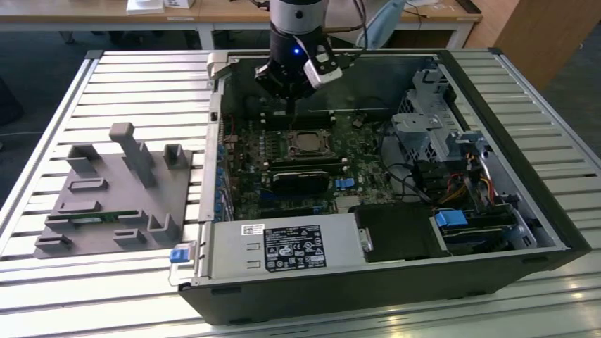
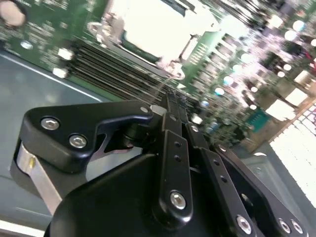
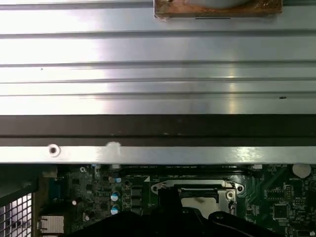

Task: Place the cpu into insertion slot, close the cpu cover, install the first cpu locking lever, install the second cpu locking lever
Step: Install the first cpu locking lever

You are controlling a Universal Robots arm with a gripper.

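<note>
The small flat square chip with a silvery-grey metal top [image 1: 306,144] lies level on the green motherboard [image 1: 281,190], left of centre and toward its far edge, inside the window of the thin silvery-grey sheet-metal frame cover [image 1: 306,134], which lies flat around it.

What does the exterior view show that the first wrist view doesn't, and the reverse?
Exterior view: the whole open case, a grey fixture on the exterior view's left, the power supply, and the gripper reaching into the case. First wrist view: a screw on the case rim and a brown-edged object. Both: slatted table, motherboard, cpu cover.
</note>
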